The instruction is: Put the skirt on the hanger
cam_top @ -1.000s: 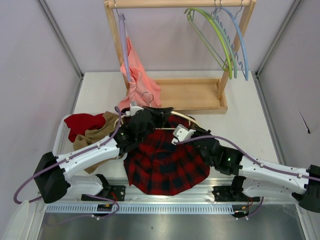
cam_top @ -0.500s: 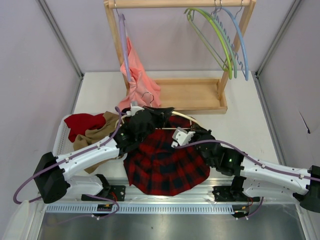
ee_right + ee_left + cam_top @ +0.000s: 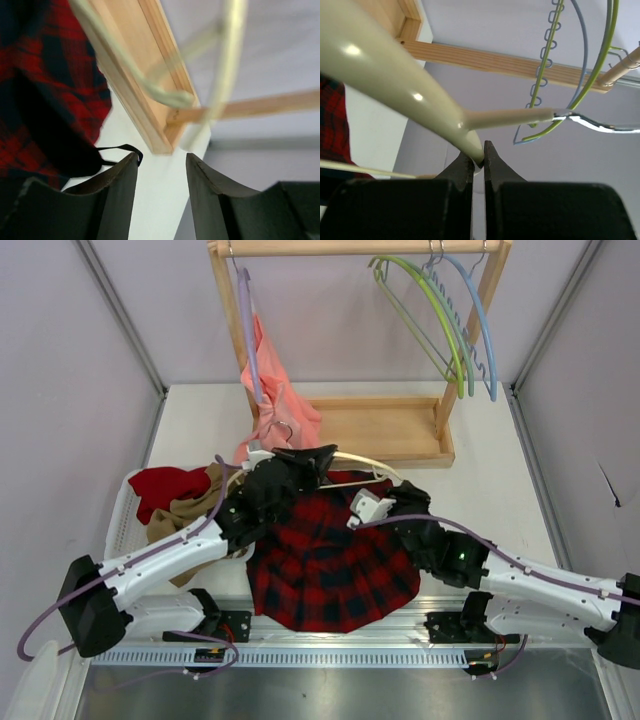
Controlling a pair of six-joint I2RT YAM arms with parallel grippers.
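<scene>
**Top external view**
- Skirt (image 3: pixel 330 565): red and black plaid, spread flat on the surface (image 3: pixel 490 490) between the two arms. Its far edge lies under both wrists.
- Hanger (image 3: pixel 365 461): cream, curved, at the skirt's far edge, just in front of the wooden rack (image 3: pixel 390 430).
- Left end effector (image 3: pixel 325 454): at the hanger's middle. Its grip cannot be read from this view.
- Right end effector (image 3: pixel 368 502): over the skirt's upper right part, just below the hanger.
- Salmon-pink garment (image 3: pixel 280 405): hangs on a lilac hanger (image 3: pixel 247 330) at the rack's left post.
- Green hangers (image 3: pixel 440 320) and blue hanger (image 3: pixel 482 330): on the rail at the right.
- Red cloth (image 3: pixel 165 485) and tan cloth (image 3: pixel 190 510): heaped at the left of the surface.

**Left wrist view**
- Left end effector (image 3: pixel 477 155): jaws nearly together, pinching the cream hanger (image 3: pixel 395 85) at its neck, where the stem leads out to the metal hook (image 3: pixel 600 122).
- Skirt (image 3: pixel 330 125): a strip of plaid at the left edge.

**Right wrist view**
- Right end effector (image 3: pixel 161 160): fingers apart, with nothing between them and bare surface showing in the gap.
- Skirt (image 3: pixel 45 90): fills the left side, with a thin black loop (image 3: pixel 120 148) touching the left finger.
- Hanger (image 3: pixel 230 60): blurred, above the rack's base.
</scene>
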